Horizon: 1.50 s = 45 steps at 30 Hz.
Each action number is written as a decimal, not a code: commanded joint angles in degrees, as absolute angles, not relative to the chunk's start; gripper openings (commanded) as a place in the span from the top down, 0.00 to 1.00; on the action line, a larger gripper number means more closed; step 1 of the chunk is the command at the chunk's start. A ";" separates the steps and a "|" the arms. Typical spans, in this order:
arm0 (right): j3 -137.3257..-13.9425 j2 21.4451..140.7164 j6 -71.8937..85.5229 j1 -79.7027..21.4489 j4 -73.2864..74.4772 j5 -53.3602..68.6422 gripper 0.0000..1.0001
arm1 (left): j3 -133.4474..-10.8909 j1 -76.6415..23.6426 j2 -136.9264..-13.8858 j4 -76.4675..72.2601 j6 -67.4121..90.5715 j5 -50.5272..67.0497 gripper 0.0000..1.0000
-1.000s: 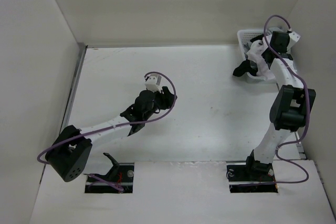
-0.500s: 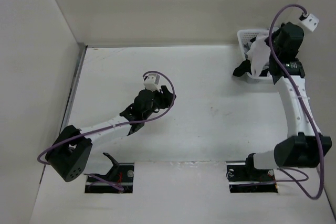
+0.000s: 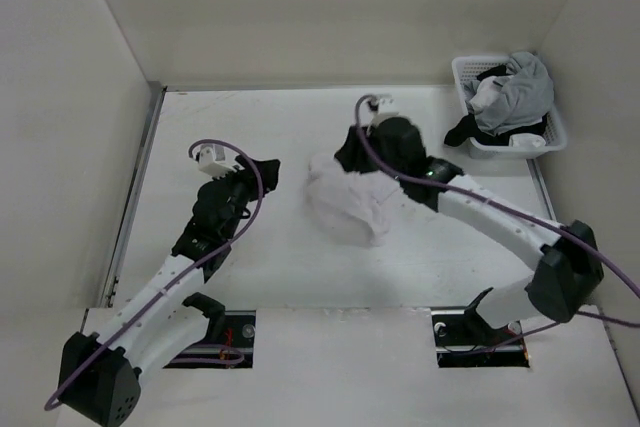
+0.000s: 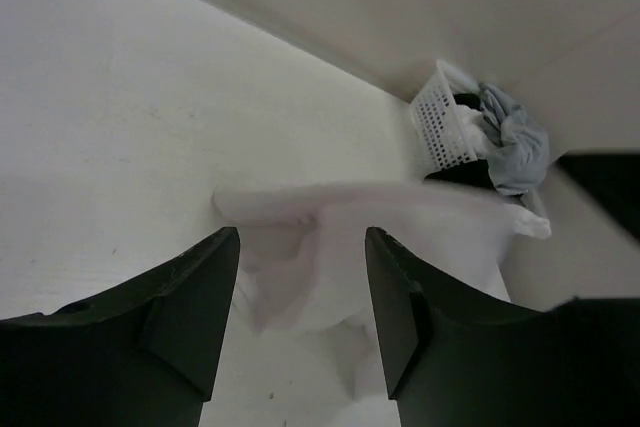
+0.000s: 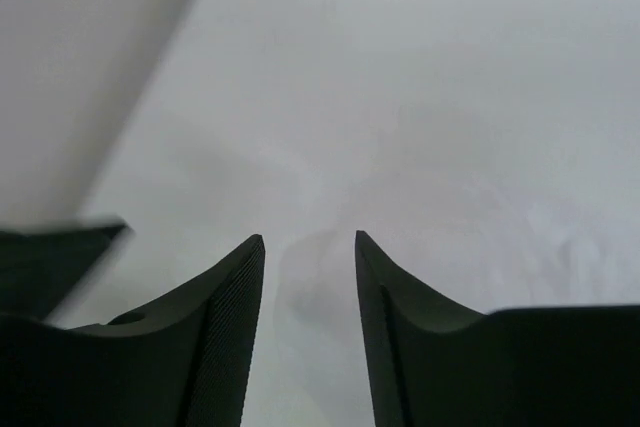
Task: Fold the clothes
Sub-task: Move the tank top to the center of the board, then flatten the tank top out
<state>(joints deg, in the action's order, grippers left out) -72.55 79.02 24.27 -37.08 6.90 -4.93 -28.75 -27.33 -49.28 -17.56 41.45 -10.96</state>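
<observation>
In the top view the white garment (image 3: 348, 205) is a crumpled heap in the middle of the table (image 3: 230, 117), well apart from the basket (image 3: 462, 77) at the far right. In the left wrist view the left fingers (image 4: 215, 267) stand wide apart and empty, the garment just beyond them. In the right wrist view the right fingers (image 5: 240, 287) are parted, with the blurred white garment between and beyond them.

Top view high behind the arm bases (image 3: 215, 325), looking down on the whole table (image 3: 300, 267), left wrist view low, facing the basket (image 4: 435, 117), right wrist view close over the table, facing the left wall (image 5: 70, 67), top and left wrist share garment (image 4: 420, 237) and basket.
</observation>
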 commanded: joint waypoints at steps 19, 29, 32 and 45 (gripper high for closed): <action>-29.10 64.07 52.82 -46.18 12.48 -21.71 0.61 | -20.12 -28.87 -61.25 -3.16 44.91 -9.67 0.63; -28.83 70.04 53.70 -46.80 7.83 -18.46 0.59 | -23.55 -30.98 -72.68 -8.35 43.24 -11.07 0.68; -29.18 72.68 53.70 -46.80 5.72 -16.44 0.62 | -23.29 -30.63 -73.04 -9.05 43.15 -11.07 0.67; -24.27 59.89 56.94 -44.87 6.93 -18.01 0.94 | -21.10 -29.57 -69.44 -6.86 43.50 -10.81 0.72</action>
<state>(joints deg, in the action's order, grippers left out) -26.15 67.66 54.41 -45.80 5.78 -15.35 -22.15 -30.02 -71.75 -7.64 43.68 -10.46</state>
